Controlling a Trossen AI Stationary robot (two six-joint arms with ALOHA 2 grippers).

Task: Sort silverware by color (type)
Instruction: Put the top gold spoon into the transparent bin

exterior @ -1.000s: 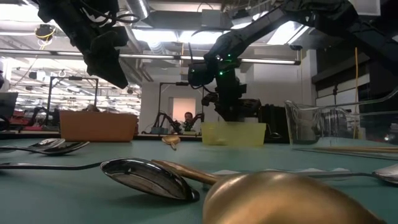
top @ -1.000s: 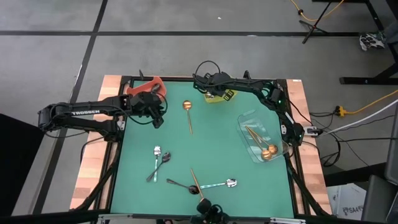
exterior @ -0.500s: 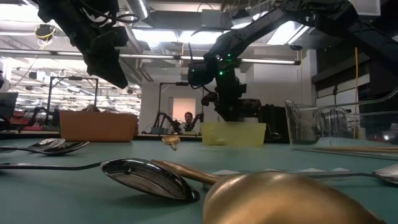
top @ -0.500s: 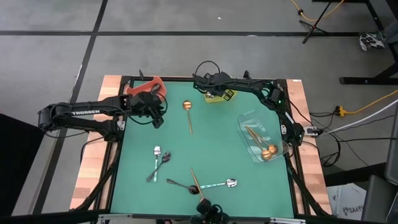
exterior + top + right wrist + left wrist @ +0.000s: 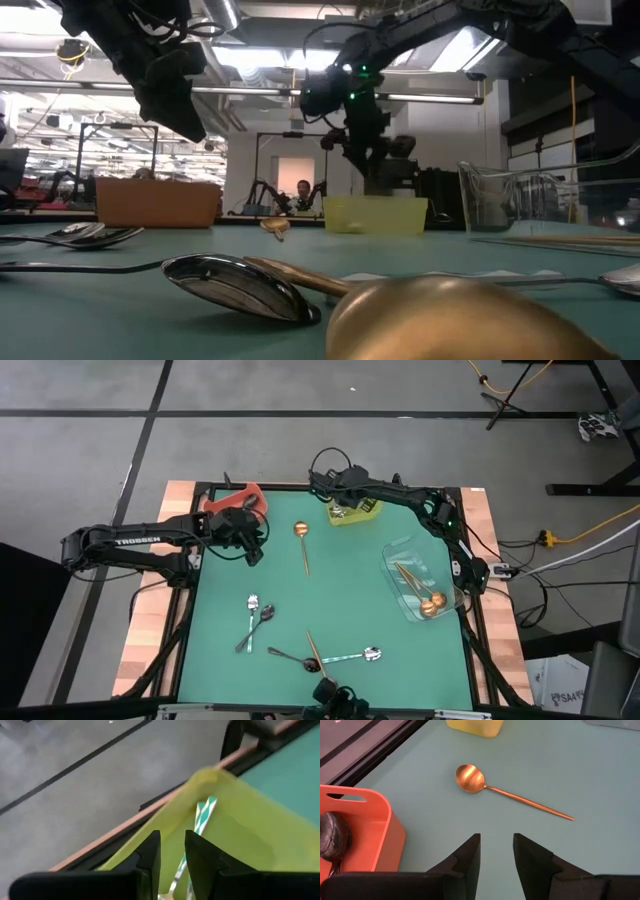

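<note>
The right gripper [image 5: 338, 491] has lifted and drawn back from over the yellow-green bin [image 5: 356, 512] since half a second ago; in the low view it now hangs higher above that bin, and the bin's inside shows again from above. Its jaws stand a little apart with nothing between them, and a silver spoon [image 5: 192, 837] lies inside the bin below.

The left gripper [image 5: 254, 547] has not budged: it hovers beside the red bin [image 5: 238, 497], jaws apart and empty, with a black spoon [image 5: 332, 840] lying in that bin.

On the green bench [image 5: 340, 595] nothing has shifted. A copper-gold spoon [image 5: 302, 541] lies near the far edge, copper-gold spoons [image 5: 425, 598] sit in the clear bin [image 5: 400, 552], and a silver fork and black spoon [image 5: 253, 623] lie crossed mid-bench, with more pieces near the front edge [image 5: 325, 656].
</note>
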